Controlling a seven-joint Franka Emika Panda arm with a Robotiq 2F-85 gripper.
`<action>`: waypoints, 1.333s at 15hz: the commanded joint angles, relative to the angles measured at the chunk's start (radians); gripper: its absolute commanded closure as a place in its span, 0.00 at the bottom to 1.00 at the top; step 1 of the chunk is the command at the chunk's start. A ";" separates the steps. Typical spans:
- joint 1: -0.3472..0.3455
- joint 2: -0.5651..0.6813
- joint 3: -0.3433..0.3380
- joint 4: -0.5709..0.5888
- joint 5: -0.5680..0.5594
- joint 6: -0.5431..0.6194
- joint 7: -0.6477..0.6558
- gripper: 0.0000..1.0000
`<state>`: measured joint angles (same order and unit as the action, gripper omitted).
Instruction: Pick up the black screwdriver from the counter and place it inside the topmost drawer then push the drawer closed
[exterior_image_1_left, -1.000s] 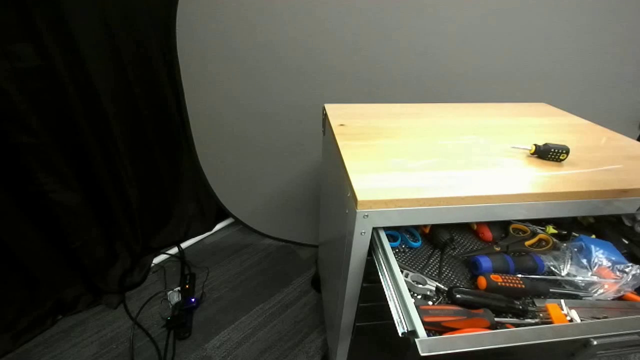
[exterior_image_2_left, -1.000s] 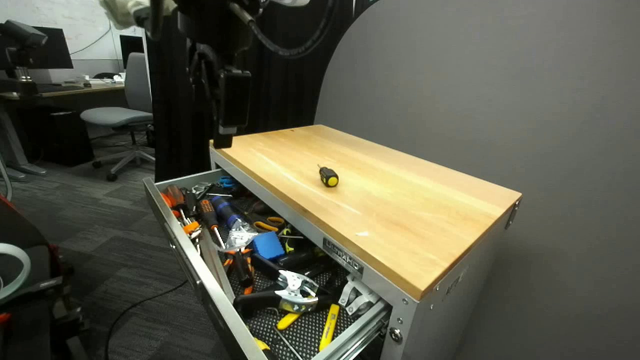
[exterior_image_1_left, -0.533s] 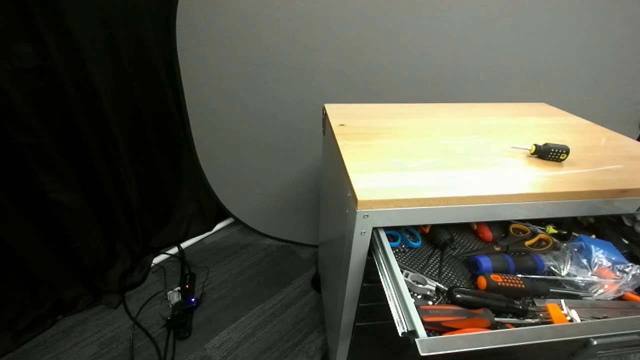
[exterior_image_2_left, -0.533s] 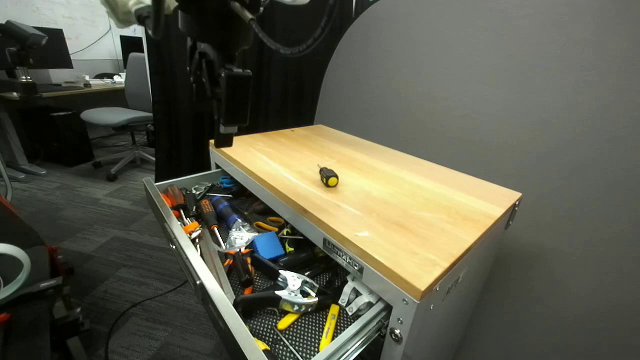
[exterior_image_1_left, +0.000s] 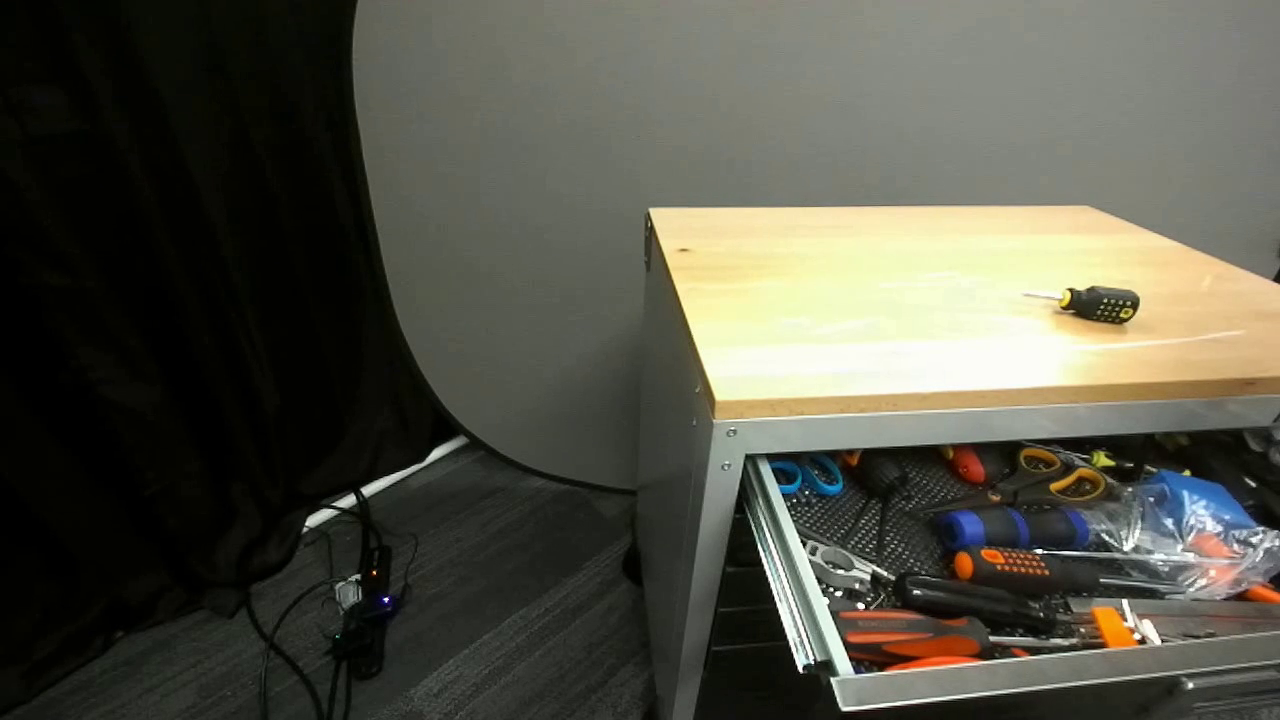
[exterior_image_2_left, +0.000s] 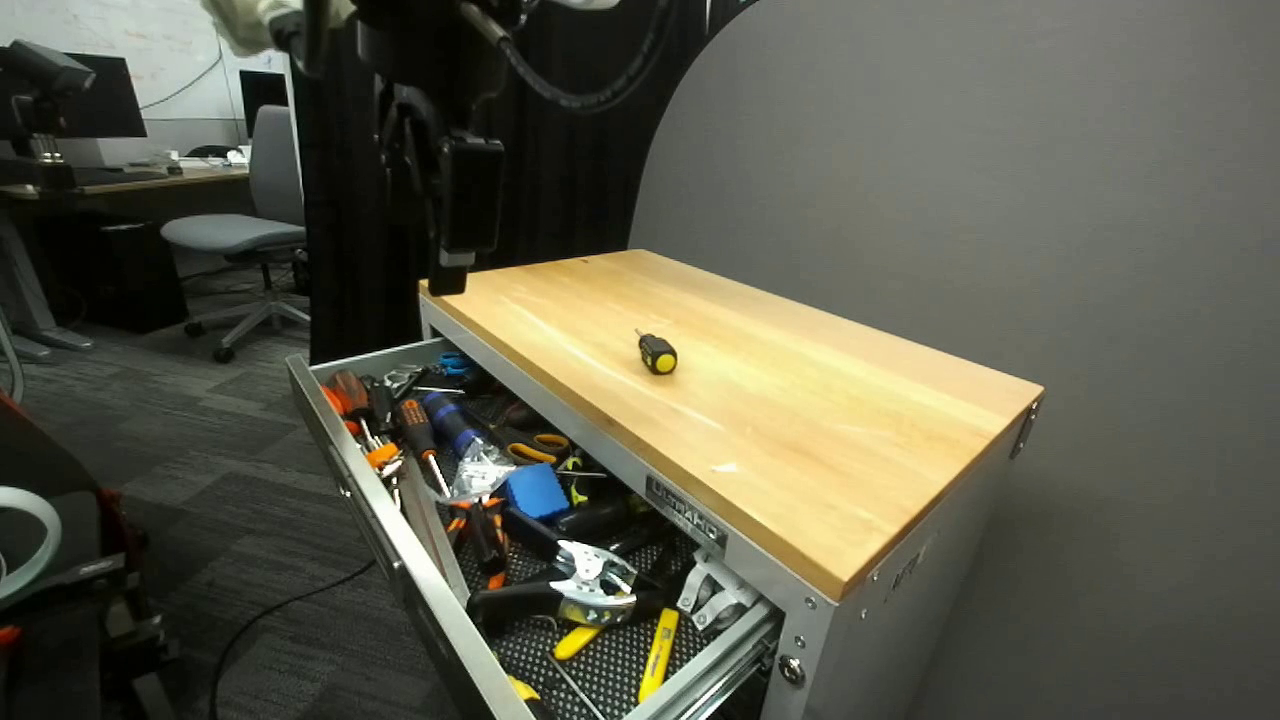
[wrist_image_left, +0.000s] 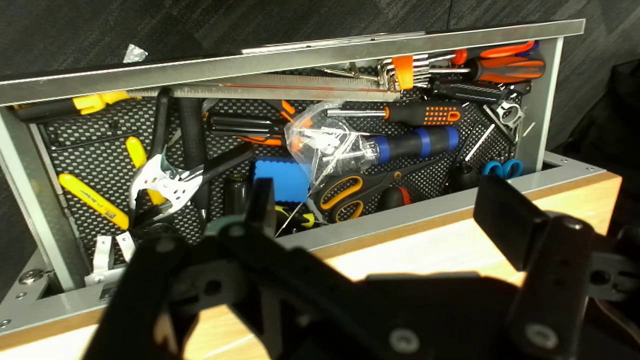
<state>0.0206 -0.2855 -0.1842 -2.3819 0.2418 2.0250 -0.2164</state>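
The black screwdriver (exterior_image_1_left: 1100, 304), short with yellow marks and a thin tip, lies on the wooden counter (exterior_image_1_left: 900, 250). It also shows in an exterior view (exterior_image_2_left: 657, 355) on the counter (exterior_image_2_left: 800, 420); in the wrist view it is hidden or out of view. The topmost drawer (exterior_image_1_left: 1040, 682) is pulled out and full of tools; its front rim also shows in an exterior view (exterior_image_2_left: 405, 545) and in the wrist view (wrist_image_left: 200, 71). My gripper (wrist_image_left: 380, 210) is open with nothing between its fingers. It hangs in the air (exterior_image_2_left: 450, 272), apart from the screwdriver.
The drawer holds orange-handled screwdrivers (wrist_image_left: 425, 113), yellow-black scissors (wrist_image_left: 345, 192), a blue block (wrist_image_left: 281, 179), a plastic bag (wrist_image_left: 320, 140) and a metal spring clamp (wrist_image_left: 165, 182). The grey cabinet frame (exterior_image_2_left: 690, 505) runs under the counter edge. A grey panel (exterior_image_2_left: 950, 150) stands behind the cabinet.
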 joint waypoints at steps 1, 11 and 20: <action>-0.024 0.002 0.023 0.002 0.007 -0.003 -0.006 0.00; 0.009 0.076 0.063 0.059 0.045 0.006 -0.008 0.00; 0.035 0.298 0.202 0.236 -0.045 0.258 0.053 0.00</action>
<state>0.0481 -0.0913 -0.0102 -2.2374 0.2473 2.2017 -0.2005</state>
